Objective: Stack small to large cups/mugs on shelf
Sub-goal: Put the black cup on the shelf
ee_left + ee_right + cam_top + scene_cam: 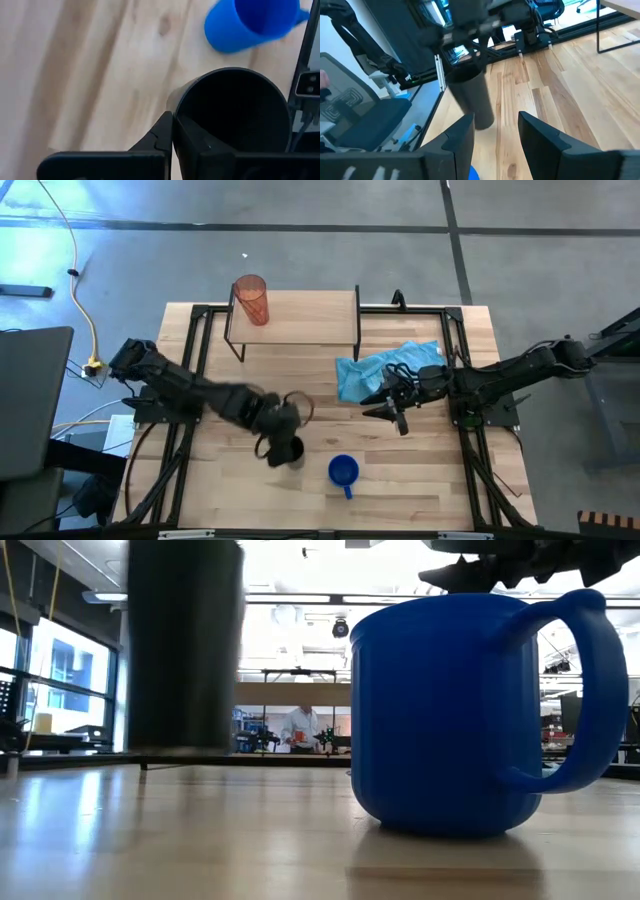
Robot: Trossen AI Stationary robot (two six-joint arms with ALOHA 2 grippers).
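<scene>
So my left gripper (172, 131) was clamped on the rim of the black cup (288, 448), one finger inside the wall and one outside, jaws pinched right down on that thin lip. In the low view the cup's base looked barely clear of the butcher-block tabletop (420, 480), so I judged the step in hand was the lift-and-carry toward the shelf (310, 315) at the far side of the table. The orange-red tumbler (251, 299) stood upright on the shelf's left end, and the blue mug (343, 471) sat on the tabletop just beside my cup, handle pointing to the table's near edge. My right gripper (395, 412) hovered over the light-blue cloth (385, 370) with its jaws apart and nothing between them, well clear of my path. Doing this well, as I read it: a rim pinch is off-centre, so the cup would want to swing and tilt; lift straight up first, keep the wrist level, move slowly. Go high enough to clear the shelf board and its black legs before crossing. If the stack goes small inside large, the black cup's target depends on size order, and from these views I couldn't settle whether it fits inside the tumbler. Main risks: clipping the mug on departure, knocking the tall tumbler on approach, and the cup slipping at the lip.
</scene>
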